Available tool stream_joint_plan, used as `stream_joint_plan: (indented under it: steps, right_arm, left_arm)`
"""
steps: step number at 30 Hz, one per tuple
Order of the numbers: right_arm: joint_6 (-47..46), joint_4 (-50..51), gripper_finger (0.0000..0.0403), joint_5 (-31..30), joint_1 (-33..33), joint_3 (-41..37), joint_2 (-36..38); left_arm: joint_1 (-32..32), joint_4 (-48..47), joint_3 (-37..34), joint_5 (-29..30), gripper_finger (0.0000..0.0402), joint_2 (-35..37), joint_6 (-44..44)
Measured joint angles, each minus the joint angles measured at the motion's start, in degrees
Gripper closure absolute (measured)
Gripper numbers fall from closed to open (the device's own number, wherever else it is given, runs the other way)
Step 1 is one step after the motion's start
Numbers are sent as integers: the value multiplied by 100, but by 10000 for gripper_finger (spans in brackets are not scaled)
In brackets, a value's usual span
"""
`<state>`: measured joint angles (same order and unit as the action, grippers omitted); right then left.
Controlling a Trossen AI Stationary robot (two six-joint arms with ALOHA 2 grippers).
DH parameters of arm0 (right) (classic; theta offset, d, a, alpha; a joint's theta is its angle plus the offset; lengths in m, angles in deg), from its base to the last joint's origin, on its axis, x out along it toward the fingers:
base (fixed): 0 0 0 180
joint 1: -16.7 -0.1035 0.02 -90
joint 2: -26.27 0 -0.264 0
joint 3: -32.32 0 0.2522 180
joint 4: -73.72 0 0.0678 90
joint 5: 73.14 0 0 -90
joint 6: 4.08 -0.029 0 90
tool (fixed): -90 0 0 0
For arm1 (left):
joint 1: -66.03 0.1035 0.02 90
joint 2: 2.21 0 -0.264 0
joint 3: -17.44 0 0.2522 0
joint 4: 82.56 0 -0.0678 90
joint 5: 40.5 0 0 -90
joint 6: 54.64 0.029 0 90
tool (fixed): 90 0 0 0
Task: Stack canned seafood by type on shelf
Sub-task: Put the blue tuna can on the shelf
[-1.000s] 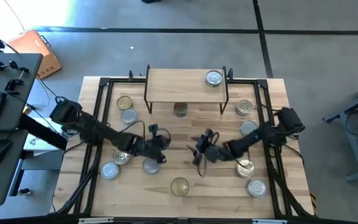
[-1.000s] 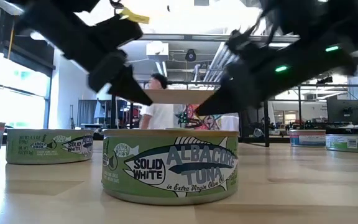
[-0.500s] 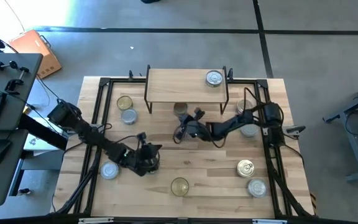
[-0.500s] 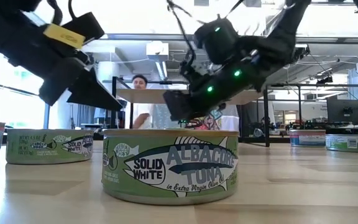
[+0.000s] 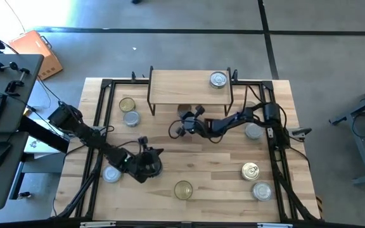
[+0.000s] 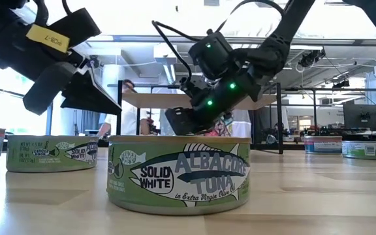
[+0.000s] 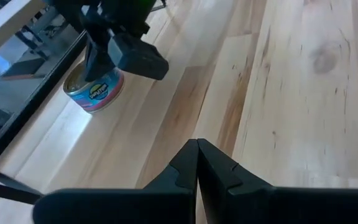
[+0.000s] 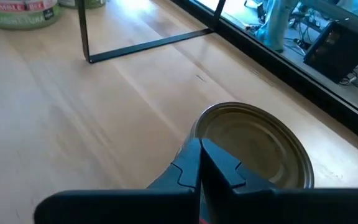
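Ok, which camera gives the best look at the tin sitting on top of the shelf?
The high view: the tin shows whole, silver top up, near the shelf's right end. The low and wrist views don't show it.

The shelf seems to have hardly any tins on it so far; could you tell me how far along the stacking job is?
Done: one silver tin sits on the shelf.
In hand: nothing is held. The right gripper is shut beside the gold-topped tin under the shelf's front edge; the left gripper is shut over bare table.
Left: the other tins, like the front gold one, are on the table, unsorted.
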<state>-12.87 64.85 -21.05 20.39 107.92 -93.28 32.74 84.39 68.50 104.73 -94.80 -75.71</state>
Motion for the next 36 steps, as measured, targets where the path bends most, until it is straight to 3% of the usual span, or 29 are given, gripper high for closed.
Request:
stream_joint_plan:
  steps: [8, 15, 19, 24, 27, 30, 32, 36]
  right_arm:
    - [-155, 1044, 402, 556, -557, 616, 11]
    - [-608, 3026, 403, 1275, -1332, 1315, 246]
    - [-762, 3894, 403, 613, -2020, 1295, 690]
    - [-1684, 4475, 402, -447, -2764, 752, 1437]
    - [-2177, 4044, 400, -449, -2993, 133, 1701]
    - [-2072, 2874, 377, 107, -2994, -522, 1792]
    - [-1715, 2050, 346, 602, -2851, -954, 1748]
    - [-926, 799, 260, 1543, -2363, -1451, 1713]
  left_arm:
    - [-34, 44, 0, 22, 401, 2, 122]
    - [-188, 55, 0, 29, 401, 4, 122]
    - [-294, 80, 0, 29, 401, 4, 122]
    - [-331, 288, 0, -10, 401, 4, 379]
    - [-284, 516, 0, -320, 402, 4, 755]
    - [-110, 639, 7, -1093, 402, 27, 909]
    - [23, 571, 7, -1387, 401, 52, 723]
    - [228, 84, 1, -1426, 387, 78, 211]
